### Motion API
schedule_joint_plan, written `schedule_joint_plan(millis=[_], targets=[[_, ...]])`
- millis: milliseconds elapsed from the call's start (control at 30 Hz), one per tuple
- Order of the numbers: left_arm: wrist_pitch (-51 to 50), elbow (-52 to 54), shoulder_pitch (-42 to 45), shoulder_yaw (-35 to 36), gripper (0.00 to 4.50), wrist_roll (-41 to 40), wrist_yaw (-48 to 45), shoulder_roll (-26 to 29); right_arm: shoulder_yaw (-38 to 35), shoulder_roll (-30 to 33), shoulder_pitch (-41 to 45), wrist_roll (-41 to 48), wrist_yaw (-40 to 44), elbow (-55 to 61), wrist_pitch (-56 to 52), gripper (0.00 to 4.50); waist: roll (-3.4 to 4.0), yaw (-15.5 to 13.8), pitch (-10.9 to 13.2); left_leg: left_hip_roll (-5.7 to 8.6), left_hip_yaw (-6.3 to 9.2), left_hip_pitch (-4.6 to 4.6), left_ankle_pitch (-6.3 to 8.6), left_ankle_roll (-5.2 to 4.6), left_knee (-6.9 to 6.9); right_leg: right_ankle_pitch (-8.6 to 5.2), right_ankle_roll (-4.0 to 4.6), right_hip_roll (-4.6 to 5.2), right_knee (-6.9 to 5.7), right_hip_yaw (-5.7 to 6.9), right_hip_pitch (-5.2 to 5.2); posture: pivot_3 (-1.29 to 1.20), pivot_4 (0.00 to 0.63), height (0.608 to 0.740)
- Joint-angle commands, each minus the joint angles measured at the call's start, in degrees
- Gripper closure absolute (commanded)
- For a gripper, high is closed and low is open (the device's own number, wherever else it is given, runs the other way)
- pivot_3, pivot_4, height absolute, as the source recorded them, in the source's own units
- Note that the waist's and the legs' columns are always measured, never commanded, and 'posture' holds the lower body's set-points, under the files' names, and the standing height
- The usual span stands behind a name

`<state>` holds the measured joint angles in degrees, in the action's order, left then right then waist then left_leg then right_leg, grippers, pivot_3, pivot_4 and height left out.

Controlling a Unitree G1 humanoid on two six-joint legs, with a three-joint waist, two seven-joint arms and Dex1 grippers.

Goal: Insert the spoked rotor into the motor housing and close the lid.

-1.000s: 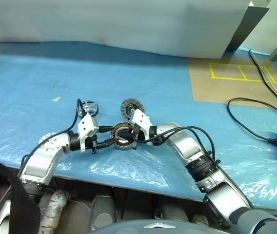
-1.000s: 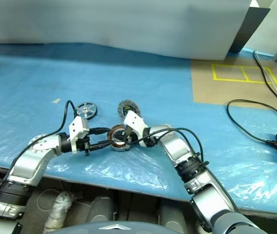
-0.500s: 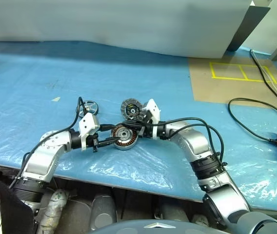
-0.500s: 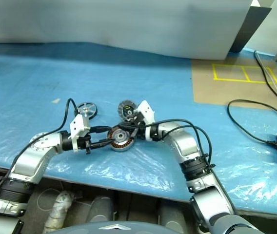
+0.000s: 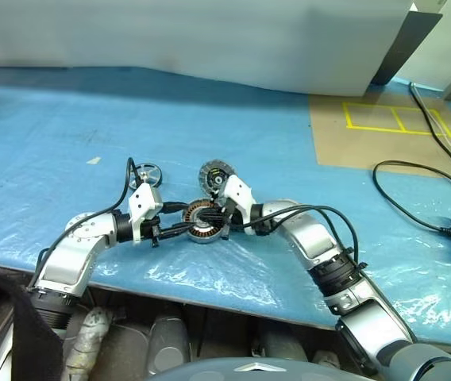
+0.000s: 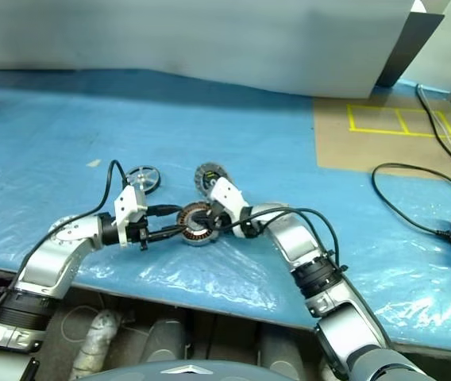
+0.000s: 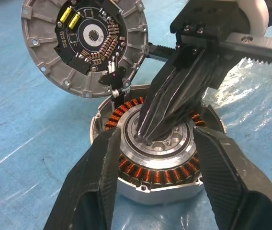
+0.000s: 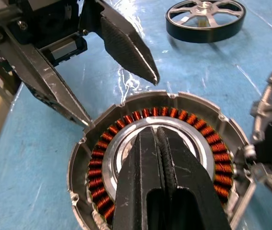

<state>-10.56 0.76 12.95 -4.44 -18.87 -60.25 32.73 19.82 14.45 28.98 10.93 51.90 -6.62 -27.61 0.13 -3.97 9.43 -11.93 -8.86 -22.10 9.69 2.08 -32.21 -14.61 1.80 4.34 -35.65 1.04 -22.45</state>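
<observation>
Blue-sheeted counter (image 5: 305,95). Motor housing (image 7: 155,160) sits near its front edge, partly masked in the head views by both tools. Left tool (image 7: 153,191) straddles the housing, fingers spread on either side; contact uncertain. Right tool (image 8: 156,136), fingers pressed together, tips on the silver centre. Lid (image 7: 84,45) leans beside the housing, its edge cut off; spoked rotor (image 8: 205,19) lies apart.
</observation>
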Motion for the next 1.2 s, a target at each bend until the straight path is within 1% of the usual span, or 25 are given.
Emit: schedule_joint_plan(millis=[33, 100, 167, 267, 400, 467, 600, 700, 833, 933, 1000, 1067, 1100, 1200], targets=[[0.2, 0.7, 0.2, 0.5, 1.99, -0.4, 0.3, -0.4, -4.4, -0.7, 0.2, 6.4, 1.6, 5.1, -3.9, 4.44, 0.00, 0.0, 0.0, -0.01, 0.00, -0.01, 0.00, 0.00, 0.00, 0.00, 0.00, 0.00, 0.00, 0.00, -0.02, 0.00, 0.150, 0.740], [0.3, 0.5, 0.4, 0.5, 1.99, -0.4, 0.2, -0.4, -7.7, -3.0, 1.4, 10.3, 0.3, 6.2, -6.4, 4.44, 0.00, 0.2, 0.0, -0.02, 0.00, -0.02, 0.00, 0.00, 0.03, 0.00, 0.00, -0.02, -0.02, 0.01, -0.06, 0.00, 0.150, 0.740], [0.4, 0.2, 0.7, 0.5, 1.99, -0.3, 0.1, -0.4, -8.1, -4.0, 2.3, 11.0, -0.4, 6.8, -7.2, 4.44, 0.00, 0.3, 0.0, -0.05, -0.01, -0.05, 0.00, 0.00, 0.05, 0.00, 0.00, -0.05, -0.06, -0.01, -0.15, 0.00, 0.150, 0.740], [0.3, 0.2, 0.8, 0.7, 1.99, -0.4, 0.1, -0.4, -5.0, -3.6, 2.3, 7.5, -0.9, 5.0, -5.5, 4.44, 0.00, 0.2, 0.0, -0.05, -0.02, -0.07, 0.00, 0.00, 0.05, 0.00, 0.01, -0.06, -0.06, -0.01, -0.16, 0.00, 0.150, 0.740], [-0.3, 0.3, 0.3, 0.9, 1.99, -0.4, 0.5, -0.1, 3.3, -0.7, 1.8, -2.9, -2.7, -1.7, 1.3, 4.44, 0.00, 0.0, 0.0, 0.00, -0.02, -0.13, 0.00, 0.01, 0.05, 0.00, 0.00, -0.02, -0.01, 0.01, -0.15, 0.00, 0.150, 0.740], [-0.3, 0.4, -0.2, 0.6, 1.99, -0.1, 0.1, 0.4, 5.6, 0.4, 1.0, -5.6, -2.5, -4.0, 3.5, 4.44, 0.00, 0.0, 0.0, 0.02, -0.01, -0.17, 0.00, 0.01, 0.04, 0.00, 0.00, 0.00, -0.02, 0.02, -0.16, 0.00, 0.150, 0.740], [-0.9, 1.1, -1.2, 1.1, 1.99, -0.8, -0.7, 1.2, 2.6, 0.1, 0.0, -2.7, -2.2, -2.2, 2.4, 4.44, 0.00, 0.1, 0.0, 0.00, -0.02, 0.09, 0.00, 0.01, 0.06, 0.00, 0.00, 0.00, -0.02, -0.01, 0.01, 0.00, 0.150, 0.740], [-1.4, 1.0, -2.0, 1.9, 1.99, -1.1, -2.0, 3.0, -1.1, -0.3, -0.6, 2.0, -1.0, 1.1, -0.7, 4.44, 0.00, 0.0, 0.0, 0.00, -0.02, 0.09, 0.00, 0.01, 0.05, -0.01, 0.00, 0.00, 0.00, -0.02, 0.02, 0.00, 0.150, 0.740], [-3.8, 2.8, -4.9, 4.0, 1.99, -3.4, -6.1, 8.2, -6.9, -0.8, -0.7, 9.5, -0.3, 6.2, -6.3, 4.44, -0.01, 0.0, 0.0, 0.00, -0.02, -0.01, 0.00, 0.00, 0.03, -0.01, 0.00, 0.00, 0.01, -0.01, -0.05, 0.00, 0.150, 0.740], [-4.3, 3.0, -6.9, 7.4, 1.99, -4.5, -8.2, 13.1, -9.8, 0.2, -1.0, 12.9, -0.7, 10.7, -9.6, 4.44, -0.01, 0.1, 0.0, -0.03, -0.03, -0.09, 0.00, 0.00, 0.07, -0.01, 0.00, -0.05, 0.00, -0.02, -0.17, 0.00, 0.150, 0.740], [-4.4, 0.9, -6.9, 10.2, 1.99, -5.0, -10.2, 16.7, -11.0, 1.8, -1.7, 14.1, -0.7, 13.7, -11.2, 4.44, 0.00, 0.0, 0.0, -0.06, -0.03, -0.10, 0.00, 0.00, 0.11, -0.01, 0.01, -0.08, 0.00, -0.01, -0.21, 0.00, 0.150, 0.740], [-4.1, -2.8, -4.7, 12.5, 1.99, -5.2, -11.3, 19.4, -11.9, 3.5, -2.6, 15.2, -0.8, 16.4, -12.6, 4.44, -0.01, -0.1, 0.0, -0.06, -0.03, -0.10, 0.00, 0.01, 0.13, -0.01, 0.01, -0.08, 0.01, 0.00, -0.20, 0.00, 0.150, 0.740], [-3.2, -6.1, -1.5, 13.2, 1.99, -4.6, -10.9, 20.1, -11.8, 4.6, -3.1, 15.1, -0.6, 17.7, -12.8, 4.44, 0.00, -0.4, 0.0, -0.04, -0.03, -0.10, 0.00, 0.01, 0.14, -0.01, 0.01, -0.07, 0.01, 0.01, -0.20, 0.00, 0.150, 0.740], [-2.5, -13.7, 8.4, 14.0, 1.99, -4.1, -9.0, 19.3, -11.1, 5.8, -4.0, 15.0, -1.2, 19.2, -13.0, 4.44, 0.00, -1.2, 0.0, 0.03, -0.03, -0.09, 0.00, 0.01, 0.08, -0.01, 0.00, -0.01, 0.01, 0.01, -0.13, 0.00, 0.150, 0.740]])
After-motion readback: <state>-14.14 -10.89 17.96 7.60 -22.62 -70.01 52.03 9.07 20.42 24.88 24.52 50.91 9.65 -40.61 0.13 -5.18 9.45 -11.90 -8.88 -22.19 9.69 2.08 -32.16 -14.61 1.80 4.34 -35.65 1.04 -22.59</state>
